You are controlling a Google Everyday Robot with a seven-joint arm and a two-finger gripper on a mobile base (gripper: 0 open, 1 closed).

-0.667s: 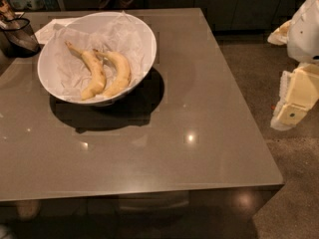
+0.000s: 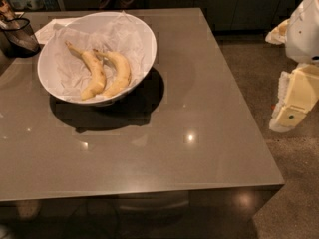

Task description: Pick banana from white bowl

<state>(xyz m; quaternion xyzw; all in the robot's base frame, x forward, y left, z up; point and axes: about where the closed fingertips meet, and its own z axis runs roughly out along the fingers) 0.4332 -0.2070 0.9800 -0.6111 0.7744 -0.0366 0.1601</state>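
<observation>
The white bowl (image 2: pixel 148 36) stands on the far left part of the table, lined with crumpled white paper. Two bananas lie side by side in it. The banana (image 2: pixel 118 73) is the plumper, curved one on the right, with brownish speckles. The slimmer one with a long thin stem (image 2: pixel 93 75) lies to its left, touching it. My gripper (image 2: pixel 293 106), cream and white, hangs off the table's right edge, well to the right of the bowl and away from it. It holds nothing that I can see.
A small dark mesh basket (image 2: pixel 21 35) stands at the table's far left corner. The grey glossy table (image 2: pixel 199 113) spreads in front of and to the right of the bowl. Its right edge lies just left of my arm. Dark cabinets stand behind.
</observation>
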